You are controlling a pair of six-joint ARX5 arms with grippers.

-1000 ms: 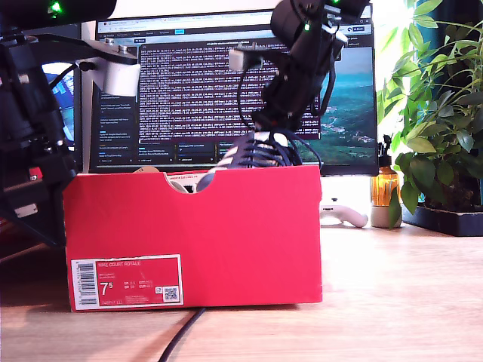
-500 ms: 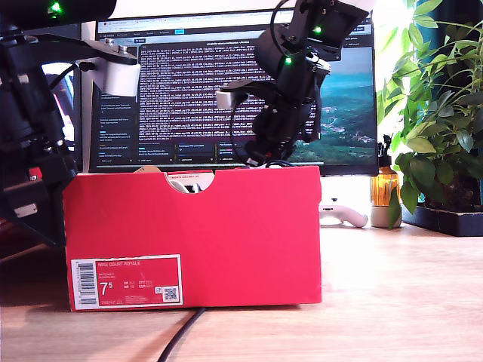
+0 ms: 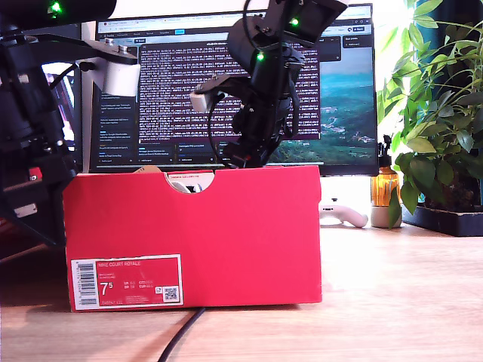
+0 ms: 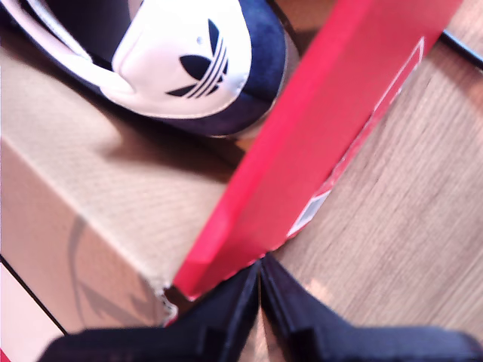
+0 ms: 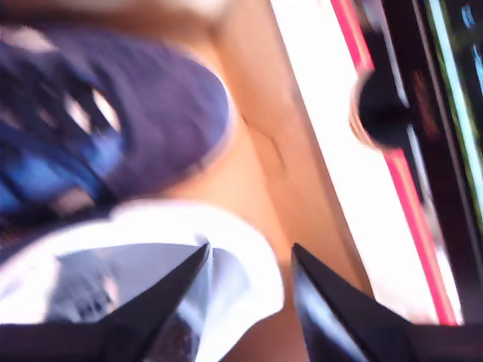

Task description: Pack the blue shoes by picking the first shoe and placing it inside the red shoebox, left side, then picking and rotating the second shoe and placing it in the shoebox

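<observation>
Wooden desk [image 3: 392, 302], monitor behind. Both shoes [image 4: 189, 60] lay in box [image 3: 192, 234]. Second gripper [image 5: 249, 260] above them, jaws parted, empty; first gripper [image 4: 260, 290] closed, empty. Placing apparently finished; next: retreat clear.

Wooden table [image 3: 392, 294] under red shoebox [image 3: 192, 237], black cable [image 3: 179, 335], amber bottle [image 3: 384, 188].

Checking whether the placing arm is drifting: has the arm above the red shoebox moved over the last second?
Yes. Against the fixed monitor, the arm has shifted toward the exterior view's left and now reaches down behind the red shoebox rim.
</observation>
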